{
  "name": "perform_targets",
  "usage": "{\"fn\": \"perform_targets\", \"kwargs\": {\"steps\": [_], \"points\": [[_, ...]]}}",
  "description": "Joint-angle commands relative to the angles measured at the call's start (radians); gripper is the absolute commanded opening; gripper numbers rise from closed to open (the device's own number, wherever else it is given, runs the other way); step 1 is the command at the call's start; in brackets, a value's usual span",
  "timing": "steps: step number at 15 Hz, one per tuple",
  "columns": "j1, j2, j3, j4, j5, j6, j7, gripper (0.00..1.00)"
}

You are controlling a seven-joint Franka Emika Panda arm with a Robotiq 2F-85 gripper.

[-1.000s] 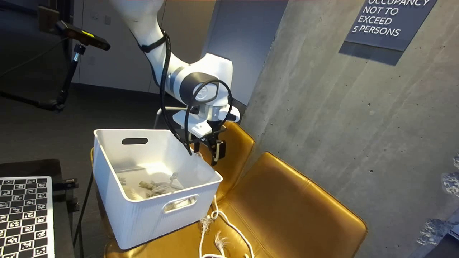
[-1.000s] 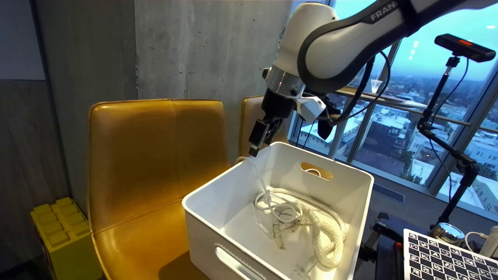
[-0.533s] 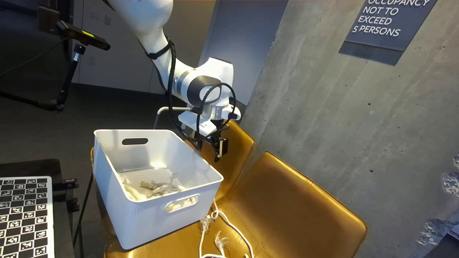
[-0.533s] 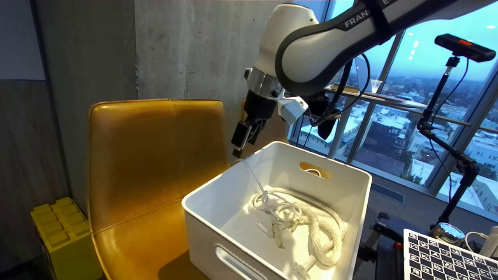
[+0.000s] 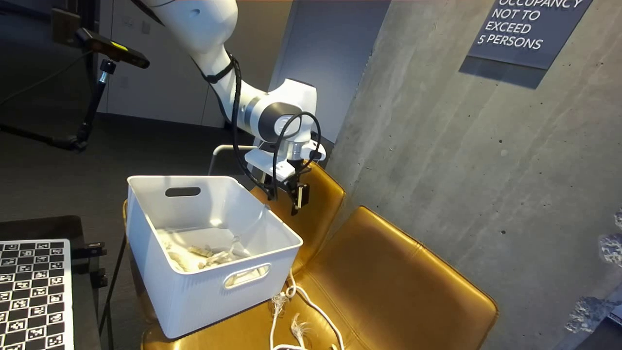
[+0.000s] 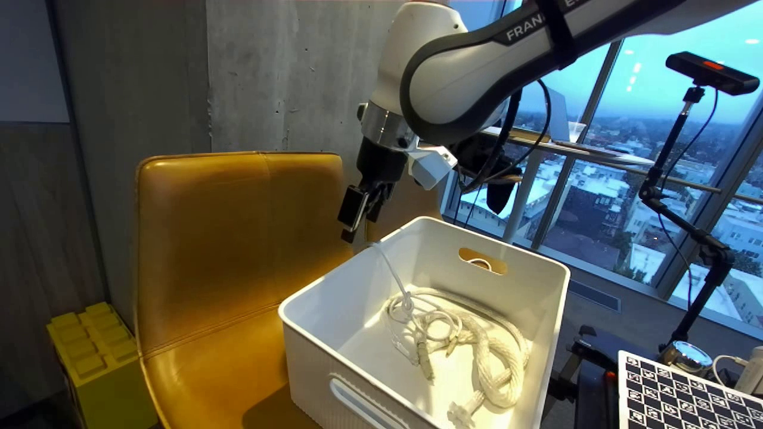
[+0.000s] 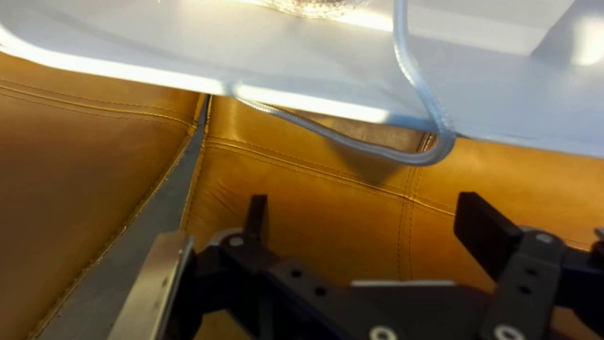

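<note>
In the wrist view, a pale cord [image 7: 420,159] loops over the edge of a white box [image 7: 302,99], upper centre, above the gripper [image 7: 373,222], whose fingers stand wide apart with nothing between. A good pinch would straddle the loop, clear of the box. In an exterior view, the arm [image 6: 459,95] extends from upper right, wrist angled downward.

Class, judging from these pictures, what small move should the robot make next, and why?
Probably ease the fingers toward the pale cord, bringing its bend between them: they stand open with nothing between them, and that bend juts out past the rim of the white bin.
</note>
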Motion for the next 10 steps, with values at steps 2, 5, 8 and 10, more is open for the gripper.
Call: {"fn": "perform_targets", "kwargs": {"steps": [2,5,8,10], "points": [[0.020,0.038,-0.005,0.035,-0.024,-0.023,0.031,1.00],[0.034,0.046,-0.007,0.026,-0.029,-0.017,0.041,1.00],[0.043,0.053,-0.012,0.022,-0.032,-0.011,0.050,0.65],[0.044,0.056,-0.018,0.024,-0.032,-0.015,0.062,0.51]]}}
